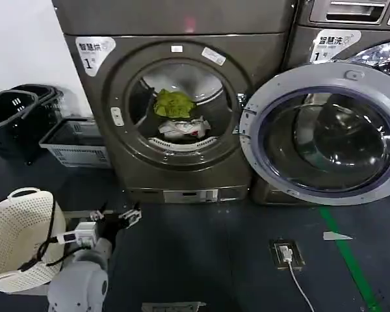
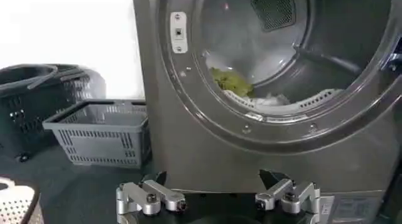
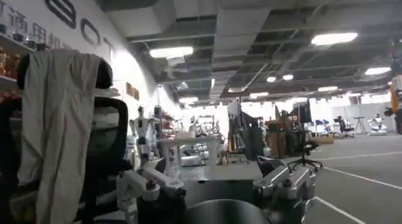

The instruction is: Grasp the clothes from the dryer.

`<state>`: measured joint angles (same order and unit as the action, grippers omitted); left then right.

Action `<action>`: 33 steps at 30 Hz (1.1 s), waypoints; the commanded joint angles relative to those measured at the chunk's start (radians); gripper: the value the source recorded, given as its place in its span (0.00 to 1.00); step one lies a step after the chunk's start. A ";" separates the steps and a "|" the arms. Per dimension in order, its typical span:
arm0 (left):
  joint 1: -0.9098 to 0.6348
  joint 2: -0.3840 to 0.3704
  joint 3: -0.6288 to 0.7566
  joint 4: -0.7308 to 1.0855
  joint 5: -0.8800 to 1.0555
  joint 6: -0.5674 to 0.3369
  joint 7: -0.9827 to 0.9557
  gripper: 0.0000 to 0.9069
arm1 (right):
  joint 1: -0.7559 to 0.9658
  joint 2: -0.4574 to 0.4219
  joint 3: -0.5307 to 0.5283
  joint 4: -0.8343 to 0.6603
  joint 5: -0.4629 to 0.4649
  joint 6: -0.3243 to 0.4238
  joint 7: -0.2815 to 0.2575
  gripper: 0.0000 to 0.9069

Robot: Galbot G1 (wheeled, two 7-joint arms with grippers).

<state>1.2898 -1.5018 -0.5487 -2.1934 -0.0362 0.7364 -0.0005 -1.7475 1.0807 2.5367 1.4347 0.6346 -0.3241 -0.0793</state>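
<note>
The left gripper (image 1: 116,216), fingers (image 2: 149,197) spread wide, hangs low before the open dryer (image 1: 175,97); the clothes (image 1: 177,114) lie at the drum's front lip; best to rise, enter centrally, clear the port ring (image 2: 188,112); right gripper (image 3: 220,184) points away, fingers apart.

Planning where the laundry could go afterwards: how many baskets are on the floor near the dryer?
3. A white basket sits beside the left pincer, a grey basket stands left of the dryer, and a black basket is beyond it. More may be hidden.
</note>
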 commanded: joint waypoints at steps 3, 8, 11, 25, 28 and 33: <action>0.002 0.000 0.002 -0.005 0.002 0.049 0.003 1.00 | 0.004 0.000 -0.002 0.001 0.000 0.002 0.001 1.00; 0.004 0.000 0.003 -0.005 0.002 0.049 0.006 1.00 | 0.005 0.000 -0.001 -0.001 0.000 0.003 0.001 1.00; 0.005 -0.001 0.004 -0.005 0.002 0.049 0.007 1.00 | 0.005 0.001 0.000 -0.003 0.000 0.003 0.001 1.00; 0.003 -0.001 0.005 -0.001 0.019 0.049 0.033 1.00 | 0.000 0.004 0.006 -0.014 0.007 0.032 0.017 1.00; 0.004 0.000 0.009 -0.005 0.016 0.049 0.036 1.00 | 0.004 0.004 0.005 -0.011 0.023 0.036 0.040 1.00; 0.003 0.001 0.010 -0.001 0.021 0.049 0.037 1.00 | 0.002 0.001 0.011 -0.018 0.034 0.042 0.058 1.00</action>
<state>1.2931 -1.5014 -0.5398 -2.1969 -0.0218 0.7364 0.0289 -1.7450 1.0831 2.5452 1.4185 0.6590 -0.2867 -0.0394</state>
